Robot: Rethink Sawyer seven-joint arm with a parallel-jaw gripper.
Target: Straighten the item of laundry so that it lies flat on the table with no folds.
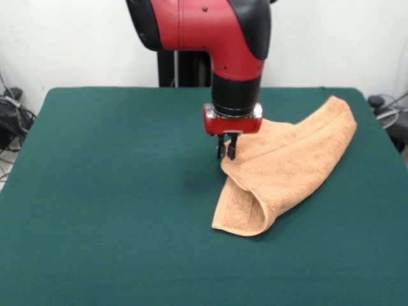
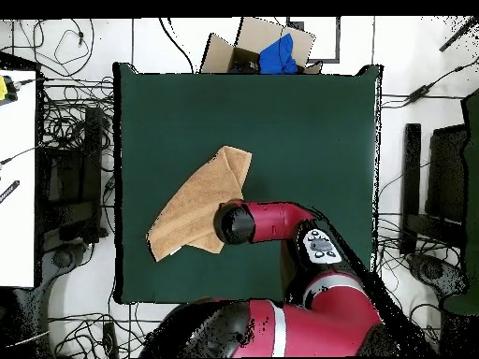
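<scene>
So the dark green table [image 1: 115, 191] fills most of the front view, and the Sawyer arm [image 1: 217, 32] drops in from the top middle, red and black.

The towel [image 1: 287, 166] is an orange-tan terry one, sitting right of centre in the front view. It's folded over itself: there's a doubled lip at its lower left end, near the middle of the frame, and the rest fans out up toward the upper right, almost to the table's far right corner. So its long axis runs diagonally, lower left to upper right. In the overhead view the same towel [image 2: 192, 210] is left of centre, also on a diagonal, with the wrist covering one edge.

The gripper [image 1: 226, 150] hangs just at the towel's left edge, near the upper end of that side. Its two fingers look pinched close together, tips right down at the cloth, but I honestly can't tell whether they've actually got a bit of fabric or are just touching it.

My read: the towel lies to the right of the gripper in the front view, so unfolding means dragging that edge right and toward the front, across the long axis, back over the fold.
</scene>
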